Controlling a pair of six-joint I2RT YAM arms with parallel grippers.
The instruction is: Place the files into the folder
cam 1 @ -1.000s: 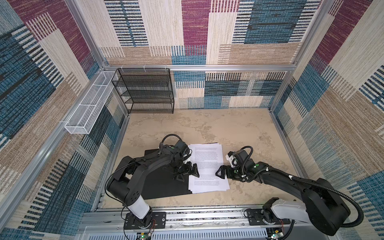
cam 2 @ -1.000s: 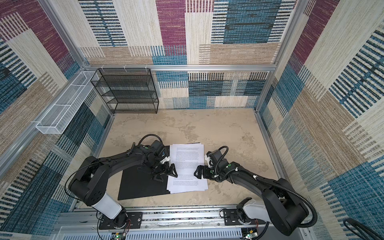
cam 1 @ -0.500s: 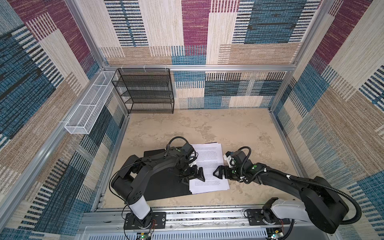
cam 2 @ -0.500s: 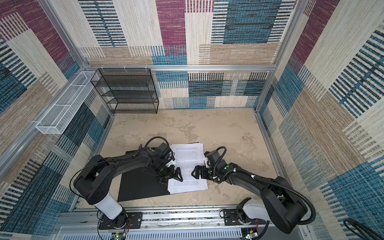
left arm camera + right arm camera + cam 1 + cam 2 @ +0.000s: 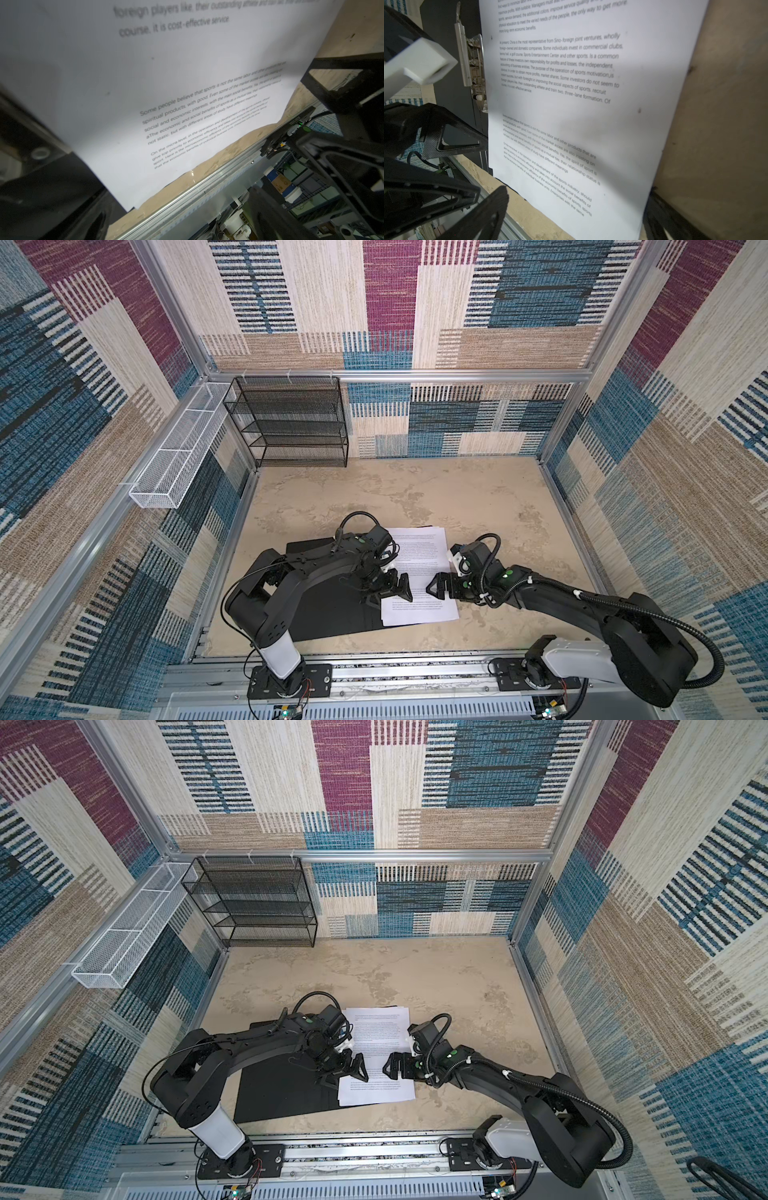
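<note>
Beige tabletop (image 5: 415, 489), folder (image 5: 332, 614) lying open on it near the front, black inside up. The papers (image 5: 419, 556) sit flat over its right side. Left hand (image 5: 392, 593) and right hand (image 5: 436, 588) face each other low over the top sheet, both spread wide and holding nothing. The metal clip (image 5: 473, 68) is just beside the papers' edge.

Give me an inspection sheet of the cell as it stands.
Surface: beige mottled tabletop.
Job's things: folder open, black inside up; files stacked beside its metal clip, text side up.
Clutter: nothing seen.
Grippers: left gripper and right gripper open, facing each other over the files, holding nothing.
Cables: black cable loop at the left wrist; corrugated hose along the right arm.
Surroundings: black mesh rack at the back wall, white wire basket on the left wall.
</note>
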